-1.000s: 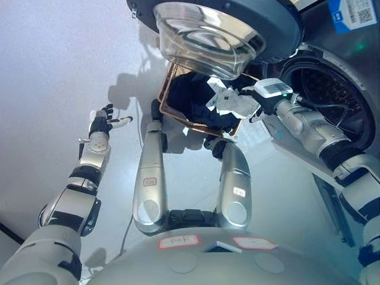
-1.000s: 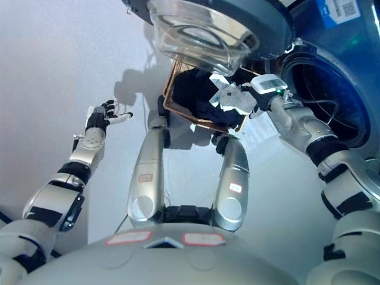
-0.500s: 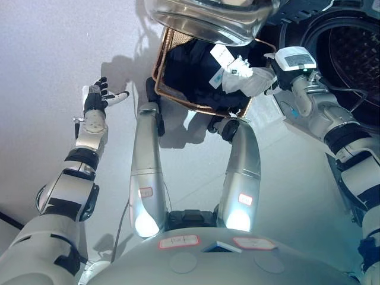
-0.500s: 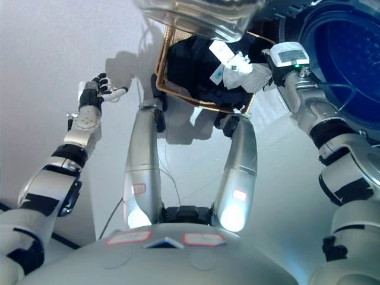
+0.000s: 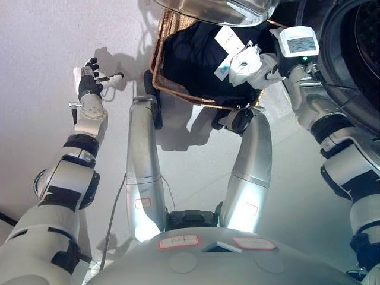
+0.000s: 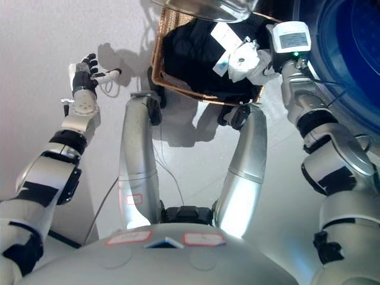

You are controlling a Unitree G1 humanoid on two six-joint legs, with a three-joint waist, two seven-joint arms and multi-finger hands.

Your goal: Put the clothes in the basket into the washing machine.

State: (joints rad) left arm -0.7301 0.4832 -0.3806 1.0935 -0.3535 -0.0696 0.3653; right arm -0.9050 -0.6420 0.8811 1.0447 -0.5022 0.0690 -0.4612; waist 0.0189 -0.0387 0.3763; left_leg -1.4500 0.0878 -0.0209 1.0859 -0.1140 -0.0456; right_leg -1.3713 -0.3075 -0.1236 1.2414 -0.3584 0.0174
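Note:
A brown wicker basket (image 5: 157,62) stands on the floor at the top centre, filled with dark clothes (image 5: 190,53). My right hand (image 5: 271,60) is at the basket's right side, shut on a white cloth (image 5: 244,60) with a tag, held just above the dark clothes. The hand's fingers are mostly hidden in the cloth. The washing machine's dark drum opening (image 5: 359,47) is at the top right, beside my right forearm. My left hand (image 5: 89,78) is open and empty, held out over the floor to the left of the basket.
The washer's open door with its glass bowl (image 5: 217,7) hangs over the far side of the basket at the top edge. Pale grey floor (image 5: 47,130) spreads to the left and below.
The camera has tipped down, so the basket and door sit higher in view. My right hand still holds the white cloth by the basket's right side. My left hand stays out to the left.

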